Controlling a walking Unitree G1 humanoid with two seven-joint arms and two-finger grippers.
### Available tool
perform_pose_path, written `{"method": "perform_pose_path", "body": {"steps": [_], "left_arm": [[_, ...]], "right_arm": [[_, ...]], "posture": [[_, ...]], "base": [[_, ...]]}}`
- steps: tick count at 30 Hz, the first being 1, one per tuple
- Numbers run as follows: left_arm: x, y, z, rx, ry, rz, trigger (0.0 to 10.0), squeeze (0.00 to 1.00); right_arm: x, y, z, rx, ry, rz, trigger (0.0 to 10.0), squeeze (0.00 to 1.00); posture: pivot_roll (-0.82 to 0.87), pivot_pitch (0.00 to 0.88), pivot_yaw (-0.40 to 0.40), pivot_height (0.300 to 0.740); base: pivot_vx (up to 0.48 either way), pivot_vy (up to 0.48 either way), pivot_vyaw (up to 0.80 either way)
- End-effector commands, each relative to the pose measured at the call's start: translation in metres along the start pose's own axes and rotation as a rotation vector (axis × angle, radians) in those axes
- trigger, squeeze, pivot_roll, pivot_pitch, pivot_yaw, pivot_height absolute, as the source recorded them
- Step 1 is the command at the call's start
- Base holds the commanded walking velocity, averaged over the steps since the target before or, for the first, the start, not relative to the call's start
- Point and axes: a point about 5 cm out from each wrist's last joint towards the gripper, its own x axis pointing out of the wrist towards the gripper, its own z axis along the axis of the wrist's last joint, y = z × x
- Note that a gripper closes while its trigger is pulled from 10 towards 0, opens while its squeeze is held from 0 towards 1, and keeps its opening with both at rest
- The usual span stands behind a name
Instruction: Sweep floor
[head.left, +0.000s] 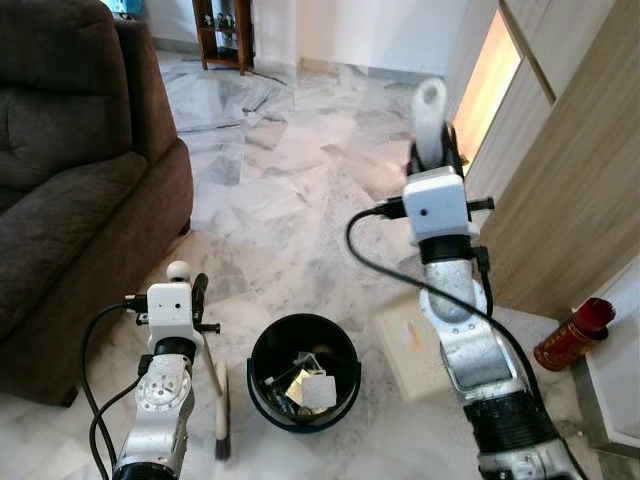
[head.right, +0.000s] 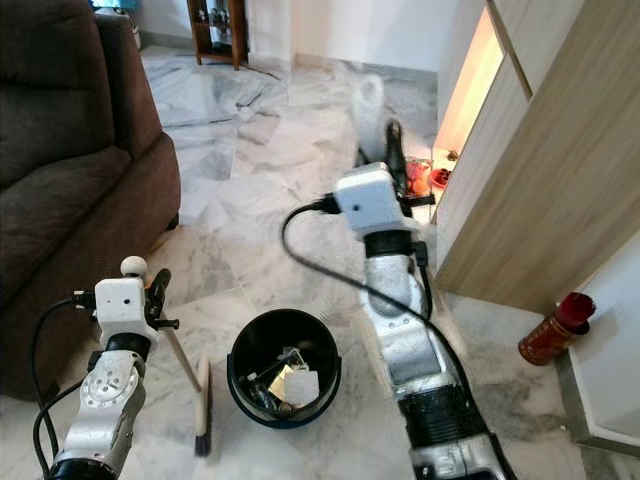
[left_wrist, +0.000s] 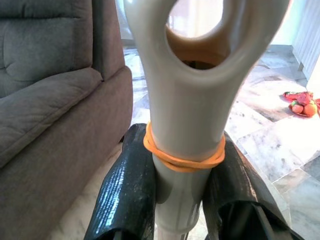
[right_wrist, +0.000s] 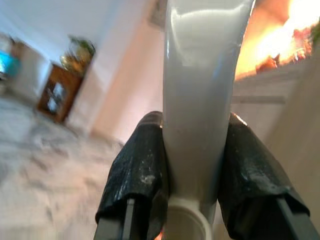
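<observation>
Left wrist view: left tool (left_wrist: 182, 200) clamped on brush handle (left_wrist: 185, 125), one orange rubber band (left_wrist: 182, 157) round it | right wrist view: right tool (right_wrist: 192, 175) clamped on one white dustpan handle (right_wrist: 200, 90) | eye views: one brush (head.left: 221, 415) just left of one black bin (head.left: 303, 372), sofa (head.left: 70, 180) farther left, one red bottle (head.left: 573, 334) to bin's right

a round black plastic bin (head.left: 303, 372) is being flanked by a cream hand brush (head.left: 221, 412) on the left and a red cylindrical bottle (head.left: 573, 334) far right.
</observation>
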Motion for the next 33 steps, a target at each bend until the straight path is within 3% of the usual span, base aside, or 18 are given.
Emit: {"method": "perform_pose_path", "body": {"steps": [1, 9, 17, 33], "left_arm": [[0.003, -0.004, 0.006, -0.003, -0.031, -0.023, 10.0, 0.00], [0.002, -0.006, 0.005, -0.009, -0.026, -0.044, 10.0, 0.00], [-0.001, -0.007, 0.004, -0.011, -0.021, -0.061, 10.0, 0.00], [-0.005, -0.008, 0.002, -0.021, -0.014, -0.081, 10.0, 0.00]], "right_arm": [[0.008, -0.007, 0.002, -0.017, -0.033, -0.028, 10.0, 0.00], [0.008, -0.007, -0.026, -0.015, 0.065, -0.032, 10.0, 0.00], [-0.001, -0.005, -0.057, 0.054, 0.179, -0.084, 10.0, 0.00], [-0.014, -0.004, -0.085, 0.112, 0.285, -0.114, 10.0, 0.00]], "posture": [[0.06, 0.062, -0.054, 0.740], [0.07, 0.058, -0.055, 0.740], [0.08, 0.046, -0.052, 0.740], [0.09, 0.033, -0.053, 0.740]], "base": [[0.000, 0.000, 0.00], [0.000, 0.000, 0.00], [0.000, 0.000, 0.00], [0.000, 0.000, 0.00]]}}
